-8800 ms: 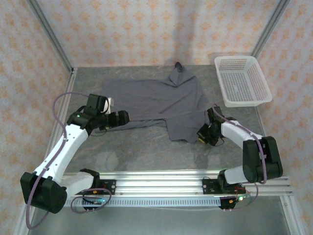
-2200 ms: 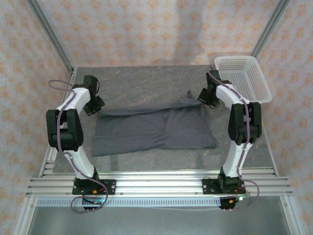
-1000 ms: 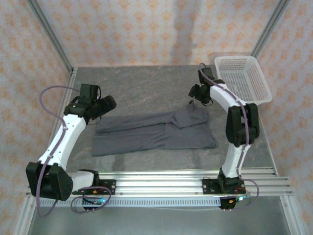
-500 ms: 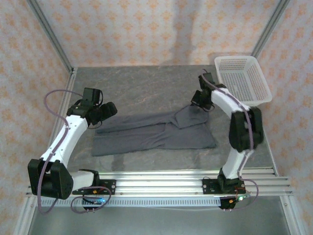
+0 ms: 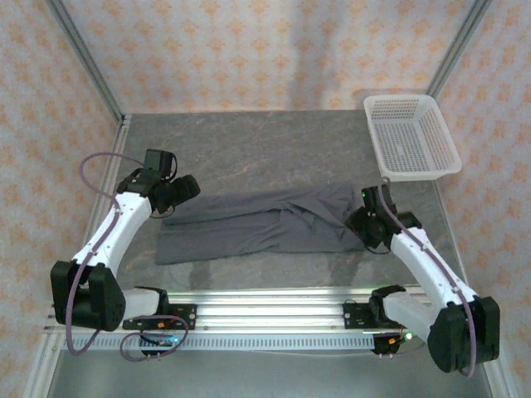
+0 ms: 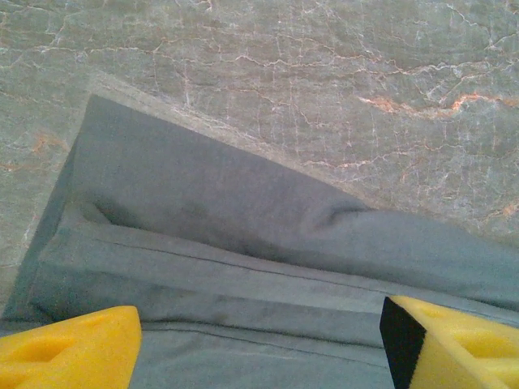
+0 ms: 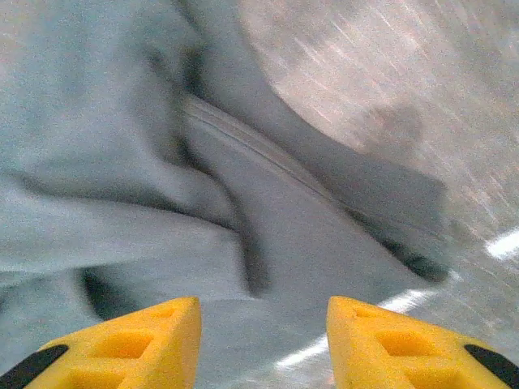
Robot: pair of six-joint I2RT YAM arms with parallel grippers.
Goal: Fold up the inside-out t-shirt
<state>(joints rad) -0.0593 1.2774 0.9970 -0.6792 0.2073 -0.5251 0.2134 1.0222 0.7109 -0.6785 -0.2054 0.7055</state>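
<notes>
The inside-out t-shirt (image 5: 257,224) lies as a long folded band on the bench (image 5: 274,141). The left hand (image 5: 184,191) and right hand (image 5: 363,222) hover at its ends, both apart and empty. Probably next: grip one end, fold it across.

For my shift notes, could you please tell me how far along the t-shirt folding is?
Done: the t-shirt lies folded into a long band. In hand: nothing gripped; the left gripper and right gripper stand open at its ends. Left: probably folding the band crosswise.
</notes>
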